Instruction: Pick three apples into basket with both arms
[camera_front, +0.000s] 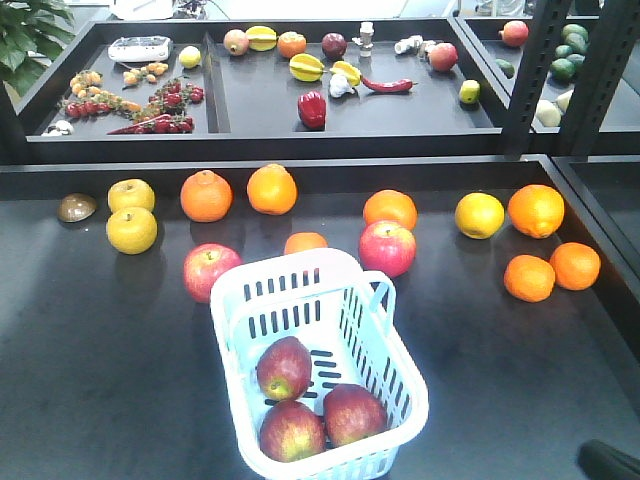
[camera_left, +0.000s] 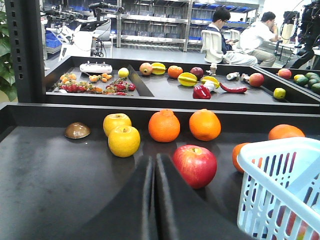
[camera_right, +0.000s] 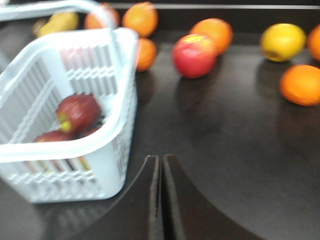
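Three dark red apples (camera_front: 284, 367) lie inside the pale basket (camera_front: 232, 305), clustered toward its near end: one further in (camera_front: 284, 367) and two side by side in front of it (camera_front: 291, 431) (camera_front: 354, 413). The basket stands upright on the dark surface (camera_front: 100, 380), its long axis running from far left to near right in the front view, so that one corner points toward the camera; its handle (camera_front: 382, 292) stands raised at the far right rim. Around it on the surface are two brighter pink-red fruits, one just left of the basket's far end (camera_front: 206, 271) and one just right of it (camera_front: 387, 248), both close to it but whether touching cannot be told. Seven orange citrus fruits can be counted: two at the back left (camera_front: 206, 195) (camera_front: 272, 189), one behind the basket (camera_front: 305, 243), one at centre back (camera_front: 390, 209), and three at the right (camera_front: 536, 210) (camera_front: 529, 278) (camera_front: 575, 265). Three yellow fruits show, two at the left (camera_front: 131, 194) (camera_front: 132, 230) and one at the right (camera_front: 479, 215), plus one brown rounded object (camera_front: 77, 207) at the far left. The left tool (camera_left: 154, 200) has its jaws pressed together with nothing between them, above the surface well short of the left pink-red fruit. The right tool (camera_right: 160, 200) is likewise closed and empty, well to the right of the basket
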